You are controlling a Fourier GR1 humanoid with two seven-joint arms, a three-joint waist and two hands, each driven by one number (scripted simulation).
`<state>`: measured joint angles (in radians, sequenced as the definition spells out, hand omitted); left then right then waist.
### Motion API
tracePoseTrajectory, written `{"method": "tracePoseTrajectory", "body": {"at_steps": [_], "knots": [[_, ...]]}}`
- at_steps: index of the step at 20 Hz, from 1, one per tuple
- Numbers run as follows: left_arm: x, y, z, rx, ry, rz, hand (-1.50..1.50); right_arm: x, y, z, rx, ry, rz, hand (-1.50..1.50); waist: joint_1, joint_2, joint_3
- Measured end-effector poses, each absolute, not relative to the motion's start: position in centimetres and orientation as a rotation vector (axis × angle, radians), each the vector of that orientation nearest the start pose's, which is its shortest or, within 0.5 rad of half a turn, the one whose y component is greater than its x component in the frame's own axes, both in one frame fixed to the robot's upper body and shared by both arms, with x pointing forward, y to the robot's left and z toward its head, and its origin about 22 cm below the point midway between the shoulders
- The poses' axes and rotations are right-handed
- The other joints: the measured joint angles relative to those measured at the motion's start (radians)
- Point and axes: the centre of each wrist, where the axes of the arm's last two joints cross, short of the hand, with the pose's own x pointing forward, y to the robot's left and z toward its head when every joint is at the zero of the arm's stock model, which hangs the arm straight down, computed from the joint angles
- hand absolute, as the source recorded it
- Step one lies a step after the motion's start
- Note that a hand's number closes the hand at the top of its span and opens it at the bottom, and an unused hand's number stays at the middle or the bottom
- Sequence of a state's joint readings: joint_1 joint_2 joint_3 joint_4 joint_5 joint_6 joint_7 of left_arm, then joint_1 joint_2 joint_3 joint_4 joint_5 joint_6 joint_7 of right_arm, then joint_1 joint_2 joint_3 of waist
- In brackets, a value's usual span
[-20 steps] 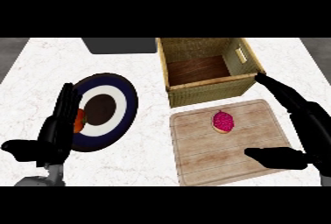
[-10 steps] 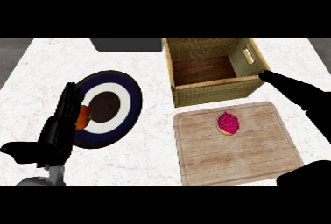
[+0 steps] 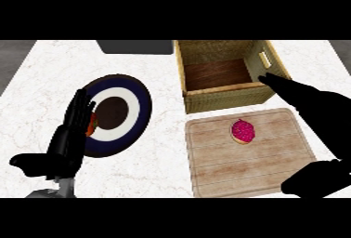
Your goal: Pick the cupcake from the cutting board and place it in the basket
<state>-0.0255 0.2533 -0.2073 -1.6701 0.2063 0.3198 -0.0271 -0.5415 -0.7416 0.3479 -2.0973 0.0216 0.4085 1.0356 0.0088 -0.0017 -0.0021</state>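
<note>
A cupcake (image 3: pixel 243 131) with pink frosting sits on the upper middle of the wooden cutting board (image 3: pixel 233 167). Just behind the board stands a woven basket (image 3: pixel 226 100) with a dark wooden floor and nothing inside it. My right hand (image 3: pixel 316 111) reaches in from the right, fingers straight, tips over the basket's near right corner, thumb low at the board's front right corner. It is open and apart from the cupcake. My left hand (image 3: pixel 68 139) rests open at the left, fingers up over a plate's edge.
A round plate (image 3: pixel 133 109) with dark blue rim, white ring and brown centre lies left of the board; an orange item (image 3: pixel 93 125) peeks out behind my left fingers. A dark grey box (image 3: pixel 133 46) sits at the counter's back edge. The counter is white marble.
My right hand has come further into view and moved left, towards the board and the basket's near corner. The view has shifted slightly. The left hand has moved slightly right and the cupcake stays where it was.
</note>
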Motion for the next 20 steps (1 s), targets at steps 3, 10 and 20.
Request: {"method": "tracePoseTrajectory", "body": {"at_steps": [3,10,20], "knots": [[24.4,23.0,3.5,0.091,-1.676,0.045,0.00,24.0,-19.6,23.5,-0.696,-1.195,1.195,-1.50,-0.003,0.001,0.001],[24.0,23.3,3.2,0.091,-1.671,0.058,0.00,24.4,-19.7,20.1,-0.700,-1.143,1.191,-1.50,-0.006,0.001,0.002],[24.0,23.3,3.1,0.091,-1.671,0.056,0.00,25.1,-19.0,16.3,-0.706,-1.142,1.174,-1.50,-0.006,0.001,0.002]]}}
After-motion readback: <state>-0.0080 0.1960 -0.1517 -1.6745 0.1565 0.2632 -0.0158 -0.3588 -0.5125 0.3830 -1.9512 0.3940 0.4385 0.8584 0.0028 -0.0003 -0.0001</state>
